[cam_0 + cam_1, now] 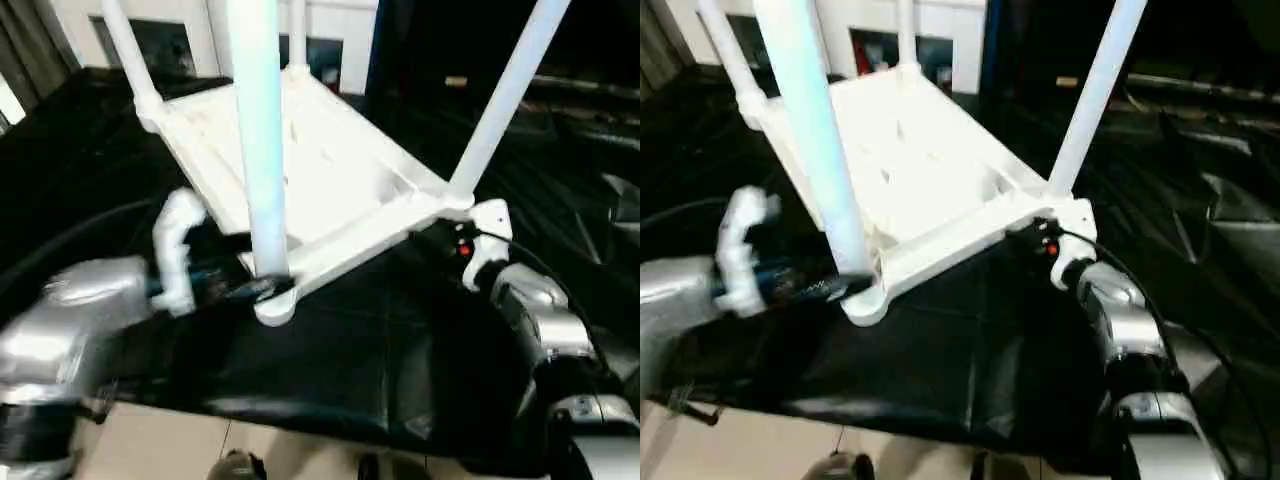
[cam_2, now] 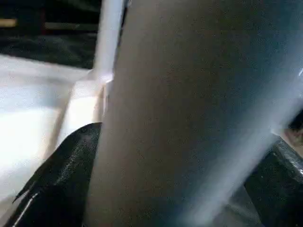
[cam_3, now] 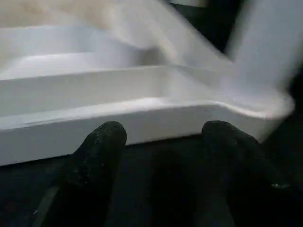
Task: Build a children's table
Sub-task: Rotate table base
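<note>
Table point(image 1: 330, 170), inverted on black sheet point(image 1: 330, 370), four legs socketed. Left gripper point(image 1: 262, 290) spread around near leg point(image 1: 262, 150); right gripper point(image 3: 161, 156) mostly closed at rim. Next: likely seating check, then flip.

Black sheet point(image 1: 330, 370) spread wide, creased, reaching from 9 o'clock across to 3 o'clock. Pale tiled floor point(image 1: 170, 445) along 6 o'clock, below the sheet's edge. White cabinet point(image 1: 345, 45) with dark panels at 12 o'clock. Dark shoe tips point(image 1: 235, 465) at 6 o'clock on the floor.
</note>
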